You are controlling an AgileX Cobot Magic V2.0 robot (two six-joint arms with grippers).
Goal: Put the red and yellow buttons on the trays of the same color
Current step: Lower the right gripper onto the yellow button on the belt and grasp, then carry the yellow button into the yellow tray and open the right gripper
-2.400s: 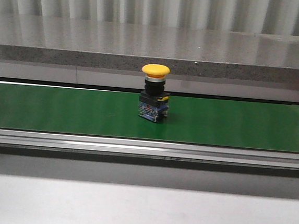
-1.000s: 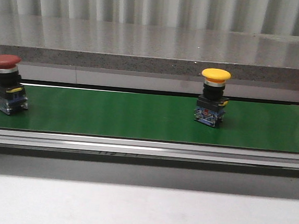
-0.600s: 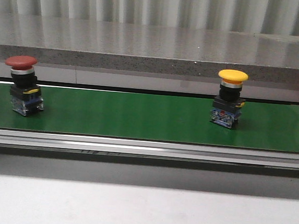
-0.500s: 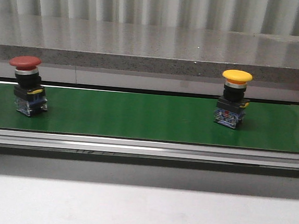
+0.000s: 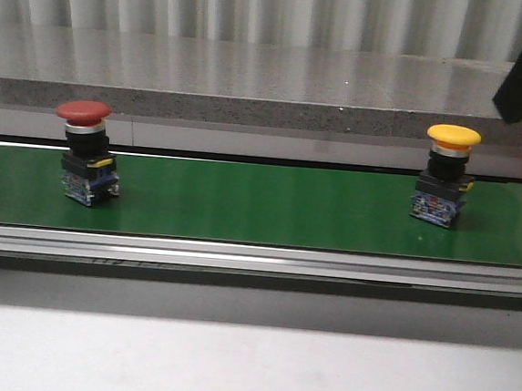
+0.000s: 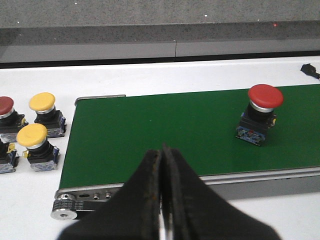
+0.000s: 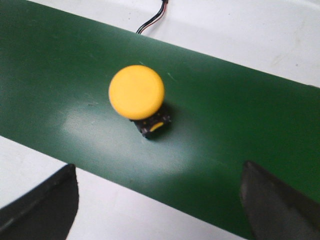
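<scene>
Two buttons ride the green belt (image 5: 242,203). My right gripper (image 7: 157,200), jaws spread, hovers over the yellow button (image 7: 136,92); next I descend and clamp. My left gripper (image 6: 161,165) waits pinched together, empty, short of the red button (image 6: 265,97).

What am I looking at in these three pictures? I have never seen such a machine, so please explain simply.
This is a robot with two arms, each ending in a gripper. One camera looks forward over a green conveyor belt; the other two sit on the arms' wrists.

On the belt stand a red button and a yellow button, both upright.

The left wrist camera shows the left gripper, fingers pressed together, holding nothing, near the belt's end, with the red button beyond it. Spare buttons wait beside the belt.

The right wrist camera looks down on the yellow button between the wide-open fingers of the right gripper. Nothing is held yet.
</scene>
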